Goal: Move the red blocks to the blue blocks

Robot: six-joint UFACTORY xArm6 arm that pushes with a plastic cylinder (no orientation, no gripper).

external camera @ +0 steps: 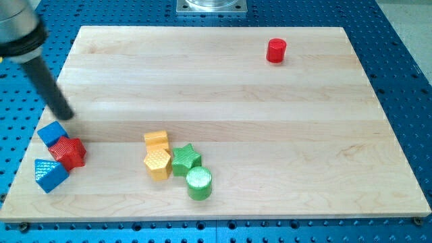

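Observation:
A red cylinder point(276, 50) stands alone near the view's top right. A red star-like block point(69, 152) sits at the lower left, touching a blue cube point(51, 133) above it and a blue wedge-shaped block point(50, 175) below it. My tip point(65, 115) is at the left of the board, just above and to the right of the blue cube, with a small gap. The dark rod slants up to the view's top left corner.
A yellow cube point(156, 140), a yellow hexagonal block point(158, 164), a green star point(185, 159) and a green cylinder point(198, 183) cluster at the lower middle. The wooden board point(223, 88) lies on a blue perforated table. A metal base point(212, 6) sits at the top.

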